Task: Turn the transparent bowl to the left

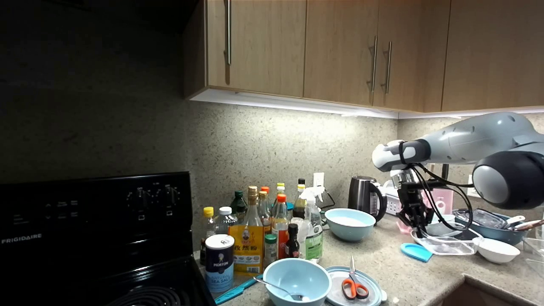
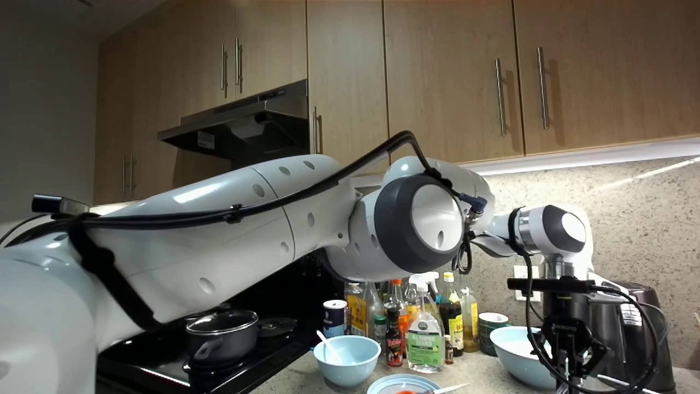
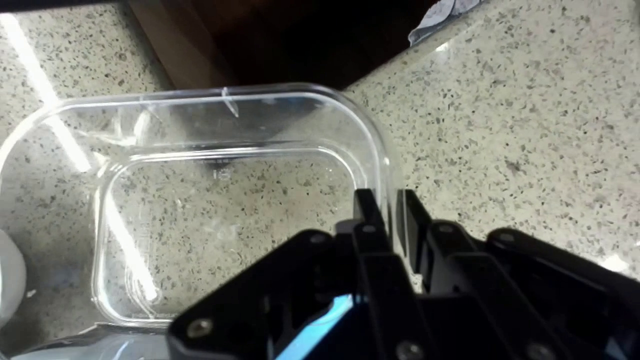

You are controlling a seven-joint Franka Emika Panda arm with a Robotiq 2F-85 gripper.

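In an exterior view: stove (image 1: 106, 238) far left, counter (image 1: 395, 276) right of it. Salt canister (image 1: 219, 267) stands before the bottles (image 1: 280, 225). Near bowl (image 1: 299, 272) right of canister, spoon (image 1: 297, 297) in it; lid (image 1: 336, 284) just right, scissors (image 1: 352, 279) on it. Far bowl (image 1: 349, 232) behind the lid, kettle (image 1: 360, 195) behind that. Container (image 1: 446, 247) well to the right, third bowl (image 1: 498, 251) just right of it, basin (image 1: 495, 232) behind that one. In the wrist view I have my gripper (image 3: 391, 202) straddling the container's wall, one finger inside, one outside.

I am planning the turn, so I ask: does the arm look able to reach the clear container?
Likely yes: the jaws look shut on the clear container, one inside, one outside, nothing in the way.
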